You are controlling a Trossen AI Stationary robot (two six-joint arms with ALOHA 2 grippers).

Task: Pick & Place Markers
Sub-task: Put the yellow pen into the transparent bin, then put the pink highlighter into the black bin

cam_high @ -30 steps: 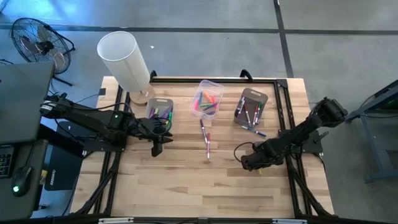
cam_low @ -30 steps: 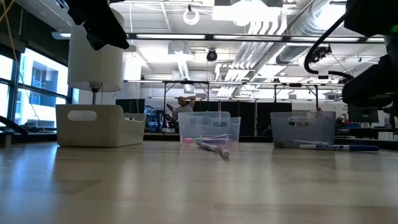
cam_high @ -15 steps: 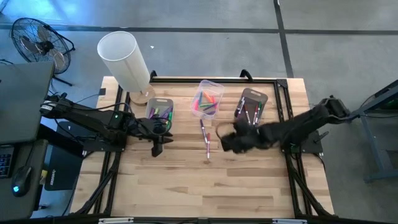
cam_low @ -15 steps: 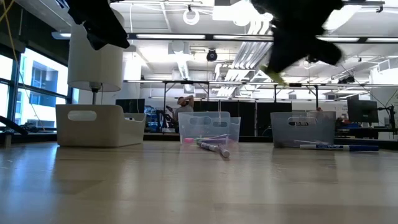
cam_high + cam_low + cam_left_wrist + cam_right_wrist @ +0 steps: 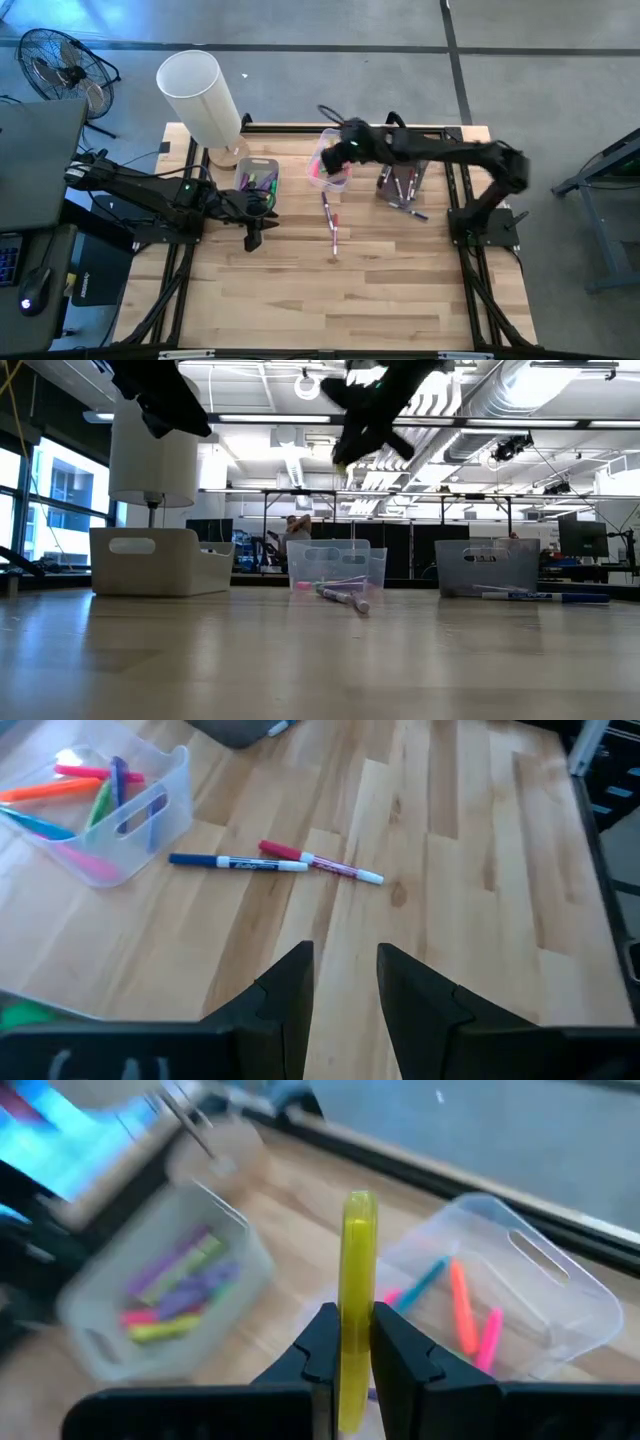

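Observation:
My right gripper (image 5: pixel 342 150) is raised over the clear middle bin (image 5: pixel 333 162) and is shut on a yellow marker (image 5: pixel 358 1270); it shows high in the low view (image 5: pixel 372 405). My left gripper (image 5: pixel 252 236) is open and hangs over bare wood next to the left bin (image 5: pixel 257 180), touching nothing. A blue marker (image 5: pixel 240 863) and a red marker (image 5: pixel 320 863) lie flat on the table (image 5: pixel 330 215), on the near side of the middle bin. More markers lie inside all three bins, and one other on the table by the grey right bin (image 5: pixel 403 170). My right gripper pinches the yellow marker between its two fingers (image 5: pixel 322 1342), on the marker's rear part (image 5: pixel 355 1335). The marker lies along the fingers and its free end (image 5: pixel 360 1208) sticks out past their tips. It is lifted clear, above the table and the bins.
A white cylindrical lamp (image 5: pixel 198 95) stands at the far left corner beside the left bin. The left bin (image 5: pixel 165 1280) holds purple, yellow and pink markers; the clear bin (image 5: pixel 500 1280) holds orange, pink and blue ones. Bare wood fills the table's near half (image 5: pixel 330 300).
My right gripper has swept from low over the table's near right part toward the far edge and the left, rising as it went, and now hangs over the middle bin with the yellow marker in its fingers. The left arm has kept still.

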